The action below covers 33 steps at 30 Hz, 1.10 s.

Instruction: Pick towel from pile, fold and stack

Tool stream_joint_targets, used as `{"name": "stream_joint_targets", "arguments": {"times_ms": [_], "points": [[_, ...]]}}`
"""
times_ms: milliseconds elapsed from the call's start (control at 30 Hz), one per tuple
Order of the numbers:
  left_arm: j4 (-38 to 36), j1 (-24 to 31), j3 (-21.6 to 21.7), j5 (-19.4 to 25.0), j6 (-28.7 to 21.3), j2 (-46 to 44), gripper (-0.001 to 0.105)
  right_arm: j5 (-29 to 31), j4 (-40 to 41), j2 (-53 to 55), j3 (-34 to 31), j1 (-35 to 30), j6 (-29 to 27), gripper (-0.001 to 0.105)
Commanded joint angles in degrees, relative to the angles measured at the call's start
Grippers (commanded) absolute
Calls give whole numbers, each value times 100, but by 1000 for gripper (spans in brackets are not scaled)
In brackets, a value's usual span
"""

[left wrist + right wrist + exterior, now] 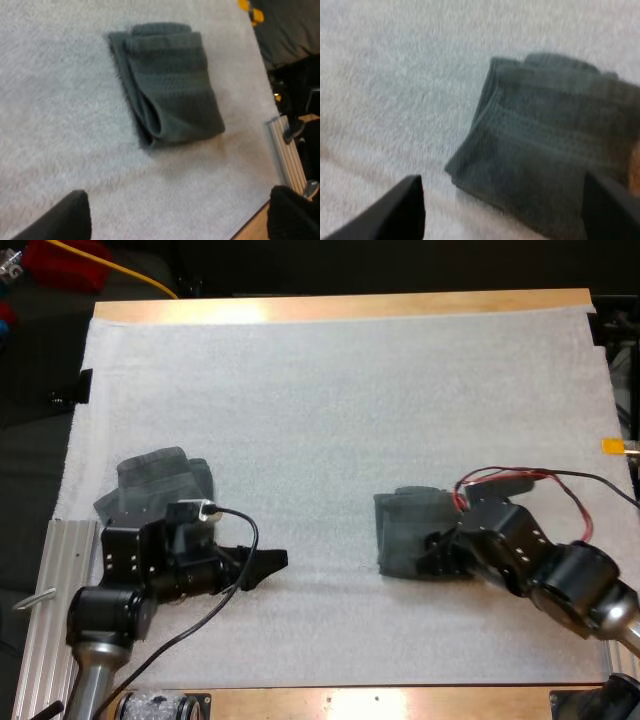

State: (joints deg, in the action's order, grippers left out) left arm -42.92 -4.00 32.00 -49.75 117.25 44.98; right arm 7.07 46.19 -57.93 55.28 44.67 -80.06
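A folded dark grey-green towel (408, 530) lies on the white mat right of centre. My right gripper (440, 545) is at its right edge, well above it. In the right wrist view its fingers (395, 210) stand wide apart, open, with the folded towel (545, 145) just ahead and partly between them. A stack of folded towels sits at the left of the mat, partly hidden by my left arm. My left gripper (268, 562) points right over bare mat, open. Its fingers (60, 220) are spread, with the folded towel (170, 85) well beyond them.
An aluminium rail (52, 590) runs along the mat's left side beside my left arm. The wooden table edge (340, 308) borders the far side. Bare mat (330, 410) spreads across the middle and back.
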Motion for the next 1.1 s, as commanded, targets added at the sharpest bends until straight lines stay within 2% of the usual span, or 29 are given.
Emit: {"name": "stream_joint_targets", "arguments": {"times_ms": [0, 100, 233, 533, 700, 867, 1067], "points": [[277, -198, 31, -111, 162, 60, 71, 48, 153, 144, -10, 1, -34, 64], [778, -647, 31, 1, 483, 243, 72, 48, 264, 351, -10, 1, -34, 64], [1545, -1147, 31, 661, 954, 565, 72, 48, 284, 541, -10, 1, -34, 64], [2703, -2077, 31, 1109, 1642, 1681, 72, -125, 296, 638, -10, 1, -34, 64], [3328, -2422, 39, 1379, 2156, 2432, 72, -173, 296, 638, -10, 1, -34, 64], [3428, -2567, 259, 1463, 2223, 3128, 72, -220, 296, 638, -10, 1, -34, 64], [3418, -2585, 758, 1430, 2223, 3972, 72, -220, 296, 638, -10, 1, -34, 64]]}}
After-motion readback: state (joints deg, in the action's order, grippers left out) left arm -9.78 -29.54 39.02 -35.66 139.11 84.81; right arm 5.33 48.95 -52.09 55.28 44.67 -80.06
